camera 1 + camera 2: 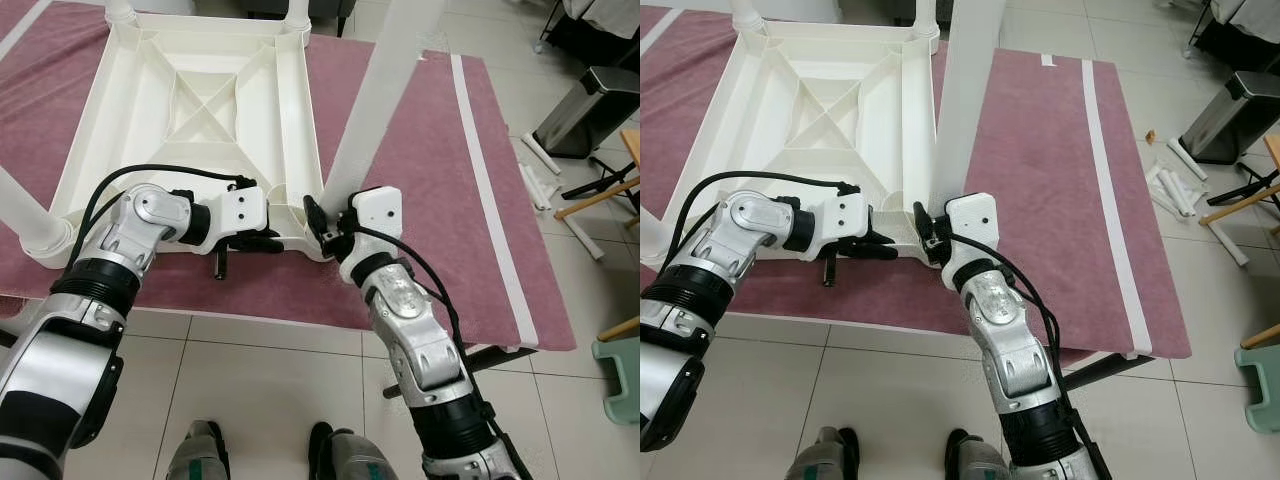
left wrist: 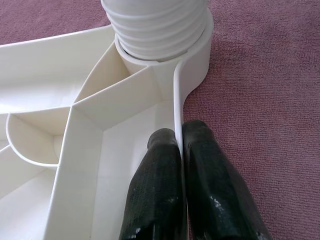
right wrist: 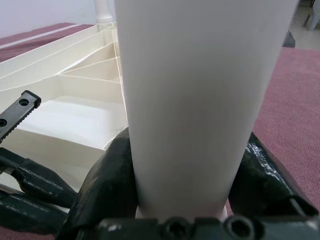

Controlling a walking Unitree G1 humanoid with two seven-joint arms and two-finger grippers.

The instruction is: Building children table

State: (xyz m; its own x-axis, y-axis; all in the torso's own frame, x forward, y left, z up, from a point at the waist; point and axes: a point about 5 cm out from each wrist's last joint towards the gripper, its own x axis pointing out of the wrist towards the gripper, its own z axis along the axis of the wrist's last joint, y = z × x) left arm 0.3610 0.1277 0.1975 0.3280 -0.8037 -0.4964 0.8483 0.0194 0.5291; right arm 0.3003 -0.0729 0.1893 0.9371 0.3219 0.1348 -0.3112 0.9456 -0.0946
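Leg-fitting step: right tool (image 1: 325, 232) grips the leg (image 1: 375, 95) at the tabletop (image 1: 190, 110) corner socket (left tool (image 2: 181, 150) pinches the tabletop's rim); next, twist it home.

Both grippers are crowding the near corner of the upturned table, leaving little room there.

The left gripper (image 1: 262, 240) is pinching the tabletop's (image 1: 150, 120) near rim, one finger (image 2: 155, 195) inside the wall and one outside, blocking the near edge. The right gripper (image 1: 322, 222) is clamping the table leg (image 1: 375, 95) just above its socket (image 2: 195, 60), and that leg is slanting up over the corner. Ribs are dividing the tabletop's underside into open pockets. The maroon rug (image 1: 430, 200) is lying bare to the right of the leg and along the near edge. A bin (image 1: 590, 110) and loose tubes (image 1: 540, 170) are standing well off to the right.
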